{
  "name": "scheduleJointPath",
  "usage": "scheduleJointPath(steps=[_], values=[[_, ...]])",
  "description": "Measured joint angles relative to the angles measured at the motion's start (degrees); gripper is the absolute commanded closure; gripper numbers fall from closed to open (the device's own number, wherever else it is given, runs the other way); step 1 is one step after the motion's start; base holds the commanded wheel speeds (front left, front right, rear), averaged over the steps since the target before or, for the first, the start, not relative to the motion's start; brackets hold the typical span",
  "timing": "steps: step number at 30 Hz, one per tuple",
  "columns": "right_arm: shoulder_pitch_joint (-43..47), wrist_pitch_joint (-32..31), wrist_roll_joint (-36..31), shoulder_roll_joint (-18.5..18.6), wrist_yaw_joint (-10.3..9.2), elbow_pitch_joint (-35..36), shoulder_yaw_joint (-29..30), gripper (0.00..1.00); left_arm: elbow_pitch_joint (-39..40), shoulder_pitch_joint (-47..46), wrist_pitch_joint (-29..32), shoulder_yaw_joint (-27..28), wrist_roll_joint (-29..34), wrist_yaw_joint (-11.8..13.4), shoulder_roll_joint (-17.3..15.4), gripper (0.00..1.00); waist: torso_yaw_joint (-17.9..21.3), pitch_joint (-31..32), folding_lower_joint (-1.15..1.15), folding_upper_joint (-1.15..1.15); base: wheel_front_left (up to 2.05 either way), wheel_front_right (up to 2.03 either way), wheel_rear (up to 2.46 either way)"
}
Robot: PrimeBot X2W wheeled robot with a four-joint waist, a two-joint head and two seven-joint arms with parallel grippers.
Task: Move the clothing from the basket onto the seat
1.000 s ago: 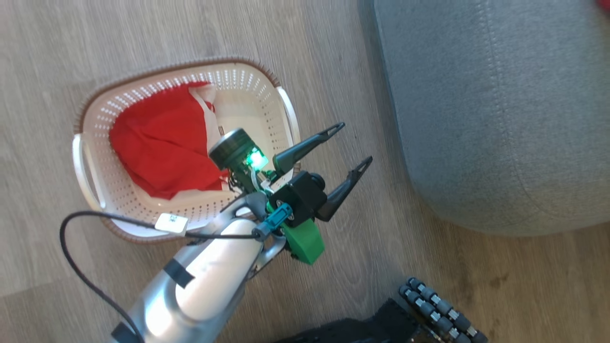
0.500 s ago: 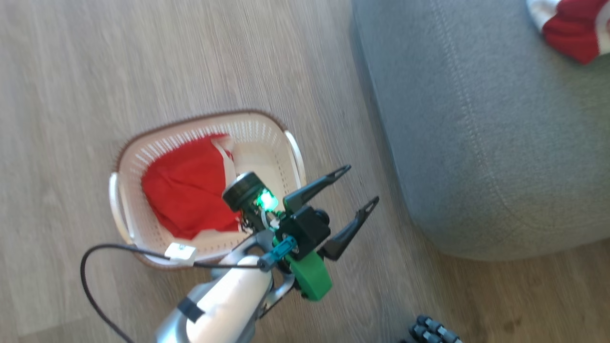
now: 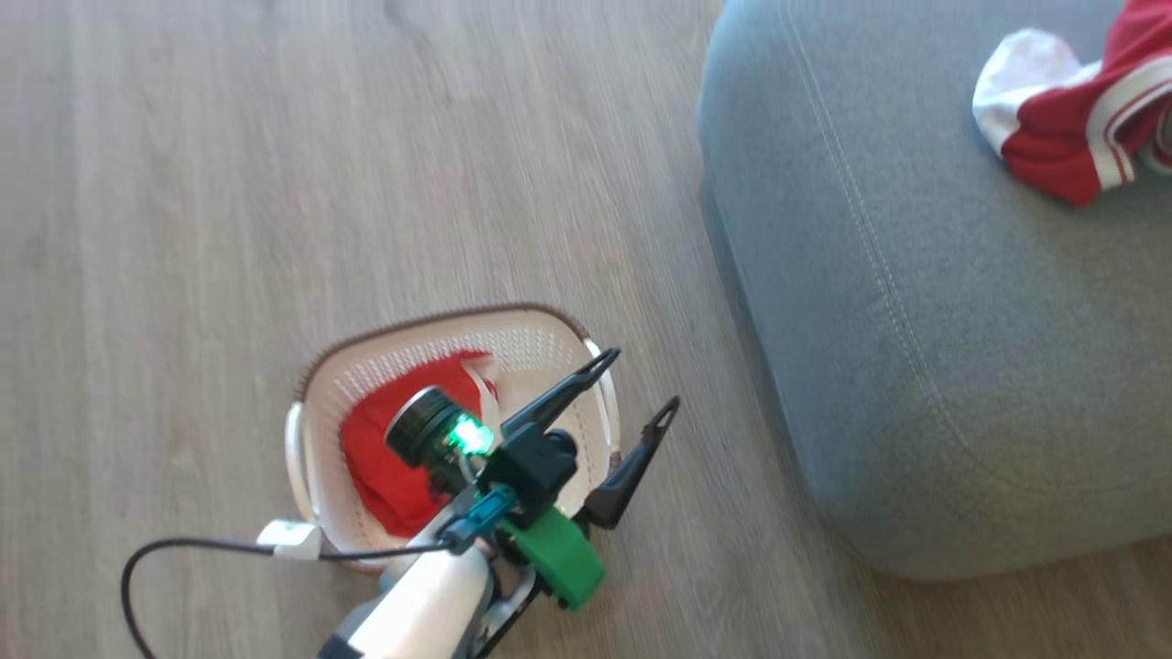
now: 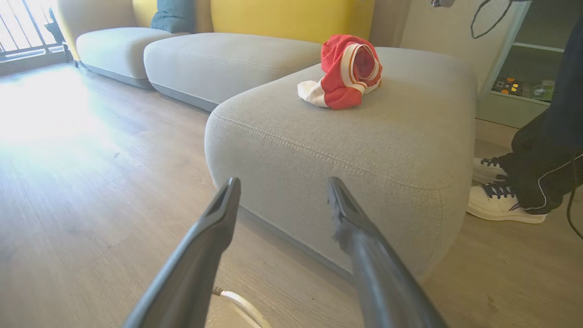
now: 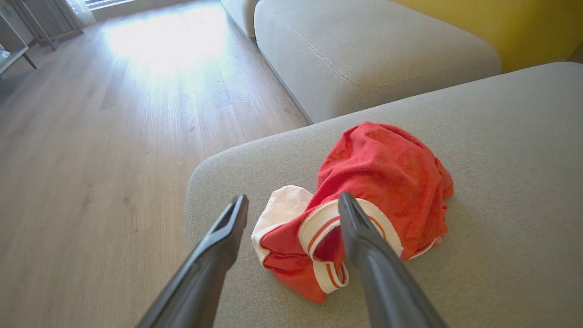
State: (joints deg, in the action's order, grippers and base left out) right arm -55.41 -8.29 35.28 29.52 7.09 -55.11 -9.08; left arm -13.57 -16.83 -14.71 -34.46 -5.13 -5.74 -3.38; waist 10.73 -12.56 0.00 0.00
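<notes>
Clothing item (image 3: 1062, 151) lies on seat (image 3: 916, 366); second clothing item (image 3: 380, 458) sits in basket (image 3: 403, 357) on floor (image 3: 275, 183). Left hand (image 3: 642, 377) spread wide, empty, at basket's seat-side rim. Right hand (image 5: 292, 198) spread wide, empty, over the seat item.

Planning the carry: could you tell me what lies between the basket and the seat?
Head view: bare wood floor, with the open left gripper partly above it.
</notes>
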Motion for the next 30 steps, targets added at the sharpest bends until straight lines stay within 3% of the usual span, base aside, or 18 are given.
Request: scheduleJointPath(steps=[10,17,24,30], values=[[5.13,11.55,5.37,0.36,0.00,7.49,-5.32,0.00,2.74,4.41,0.00,6.90,-1.02,1.49,0.14,0.00,-3.09,5.51,0.00,0.00,0.00,0.00,0.00],[9.29,19.59,7.66,0.12,0.00,13.76,-8.88,0.00,1.72,7.05,0.01,11.50,-1.89,6.03,0.25,0.00,-6.38,8.65,0.00,0.00,0.00,0.00,0.00],[15.04,22.54,5.93,-0.81,0.00,23.72,-14.43,0.00,3.56,10.98,0.01,15.95,-2.75,6.93,0.36,0.00,-9.26,11.74,0.00,0.00,0.00,0.00,0.00],[22.43,22.77,2.41,-3.19,0.00,32.52,-11.27,0.00,6.66,12.41,0.01,17.27,-1.53,8.87,0.41,0.00,-11.61,12.81,0.00,0.00,0.00,0.00,0.00]])
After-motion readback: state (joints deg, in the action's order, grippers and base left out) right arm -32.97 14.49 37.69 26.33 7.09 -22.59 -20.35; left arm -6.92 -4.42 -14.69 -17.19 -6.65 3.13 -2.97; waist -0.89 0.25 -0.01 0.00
